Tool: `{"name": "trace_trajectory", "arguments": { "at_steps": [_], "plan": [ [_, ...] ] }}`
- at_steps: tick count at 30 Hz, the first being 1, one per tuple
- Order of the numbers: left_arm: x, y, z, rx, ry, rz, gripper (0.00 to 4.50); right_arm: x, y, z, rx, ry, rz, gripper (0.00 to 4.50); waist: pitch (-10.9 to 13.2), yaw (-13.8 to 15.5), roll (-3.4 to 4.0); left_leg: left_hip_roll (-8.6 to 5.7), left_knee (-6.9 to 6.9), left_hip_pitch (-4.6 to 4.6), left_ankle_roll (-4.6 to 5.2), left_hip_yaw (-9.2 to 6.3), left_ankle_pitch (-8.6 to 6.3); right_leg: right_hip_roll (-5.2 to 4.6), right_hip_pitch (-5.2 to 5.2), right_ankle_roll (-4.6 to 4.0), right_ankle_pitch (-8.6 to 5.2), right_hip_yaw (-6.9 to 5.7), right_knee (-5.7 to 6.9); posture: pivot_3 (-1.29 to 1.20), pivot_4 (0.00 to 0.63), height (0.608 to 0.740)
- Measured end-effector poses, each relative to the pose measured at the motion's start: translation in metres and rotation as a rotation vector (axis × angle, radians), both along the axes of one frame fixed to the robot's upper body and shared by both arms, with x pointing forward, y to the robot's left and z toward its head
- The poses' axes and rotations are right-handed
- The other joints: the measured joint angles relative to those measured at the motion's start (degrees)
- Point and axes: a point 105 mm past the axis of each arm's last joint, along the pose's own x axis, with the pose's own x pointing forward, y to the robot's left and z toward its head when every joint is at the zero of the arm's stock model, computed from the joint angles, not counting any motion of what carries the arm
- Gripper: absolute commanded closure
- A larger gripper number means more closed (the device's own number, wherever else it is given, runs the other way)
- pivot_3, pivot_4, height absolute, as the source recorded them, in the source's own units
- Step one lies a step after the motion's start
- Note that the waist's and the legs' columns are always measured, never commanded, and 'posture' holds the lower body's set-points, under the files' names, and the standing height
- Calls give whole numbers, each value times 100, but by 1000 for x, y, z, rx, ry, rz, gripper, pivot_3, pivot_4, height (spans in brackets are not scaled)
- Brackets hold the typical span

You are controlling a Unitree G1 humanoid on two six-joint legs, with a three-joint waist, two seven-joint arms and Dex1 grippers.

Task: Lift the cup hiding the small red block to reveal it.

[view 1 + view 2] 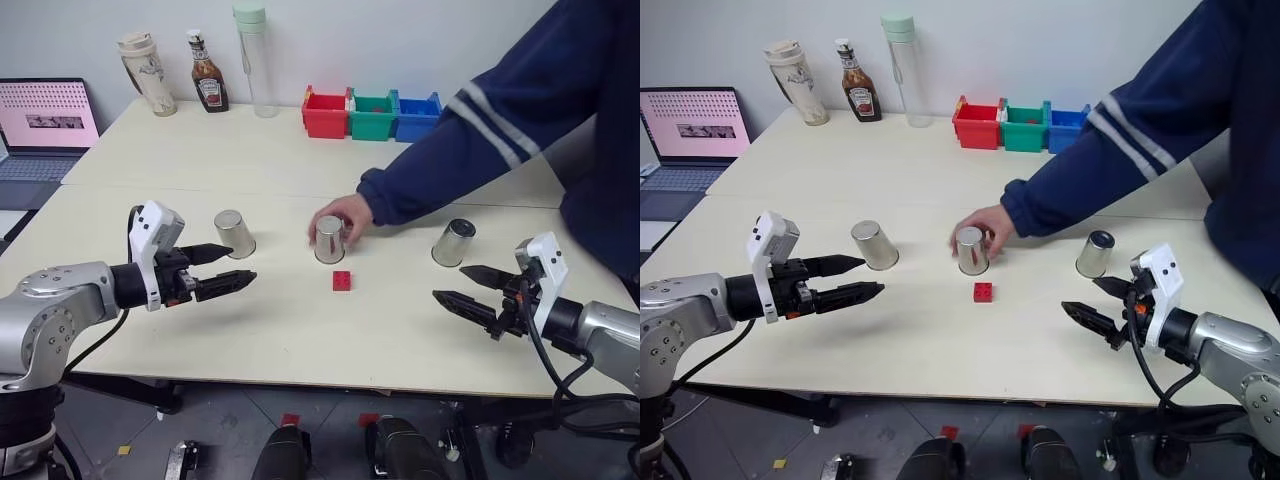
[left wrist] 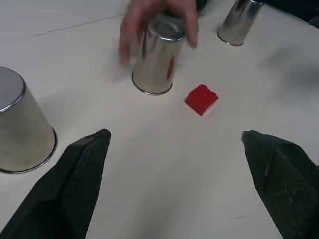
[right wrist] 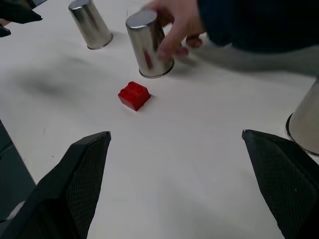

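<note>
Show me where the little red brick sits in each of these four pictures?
Left eye view: red brick on the table, just in front of the middle cup.
Right eye view: same spot.
Left wrist view: beside that cup.
Right wrist view: beside it.
Shared landmark: the middle cup, touched by a person's hand.

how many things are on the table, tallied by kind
silver cups: 3
red block: 1
storage bins: 3 (red, green, blue)
bottles and tumblers at the back: 3
laptop: 1
total: 11
</note>
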Motion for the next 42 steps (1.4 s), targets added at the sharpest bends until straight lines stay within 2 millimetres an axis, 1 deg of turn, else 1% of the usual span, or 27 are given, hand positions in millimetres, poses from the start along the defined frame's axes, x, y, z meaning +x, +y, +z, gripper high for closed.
{"name": "trace_trajectory", "arguments": {
  "at_steps": [4, 8, 21, 26, 34, 39, 42],
  "plan": [
    [0, 1, -1, -4, 5, 1, 0, 0, 3, 3, 15, 3, 10, 28, 0, 0, 0, -1, 0, -1, 0, 1, 0, 0, 0, 0, 0, 1, 0, 0, 150, 740],
    [2, 1, -1, -9, 10, 4, 0, 1, 2, 3, 13, 2, -3, 28, 0, -1, 0, -2, 0, -1, 0, 1, 0, 0, 0, 0, 0, 2, 0, 0, 150, 740],
    [2, 0, -3, -11, 9, -19, 0, -1, 1, -2, 13, 20, -9, 28, 0, -1, 0, -1, 0, 0, 0, 3, 0, 0, 0, 0, 0, 3, 1, 0, 150, 740],
    [-2, -4, -12, -9, 23, -35, 0, -3, 0, -6, 16, 34, 1, 28, 0, -1, 0, 0, 1, 0, 0, 2, 0, -1, 0, 0, 0, 3, 2, 0, 150, 740],
    [-4, -7, -12, -5, 17, -46, 0, -3, -1, -6, 19, 25, -2, 28, -1, -1, 0, 0, 2, 3, 0, 4, 0, 0, 1, 0, 0, 4, 4, 0, 150, 740],
    [-4, -8, -11, -3, 9, -43, 0, -2, 5, -12, 16, 42, 14, 28, 0, -1, 0, 0, 2, 3, 0, 4, 0, 0, 1, 0, 0, 5, 4, 0, 150, 740],
    [-3, -7, -11, -1, 8, -36, 0, 0, 5, -8, 14, 25, 12, 28, 0, -1, 0, 0, 3, 4, 0, 5, 0, 0, 1, 0, 0, 5, 5, 0, 150, 740]
  ]
}}
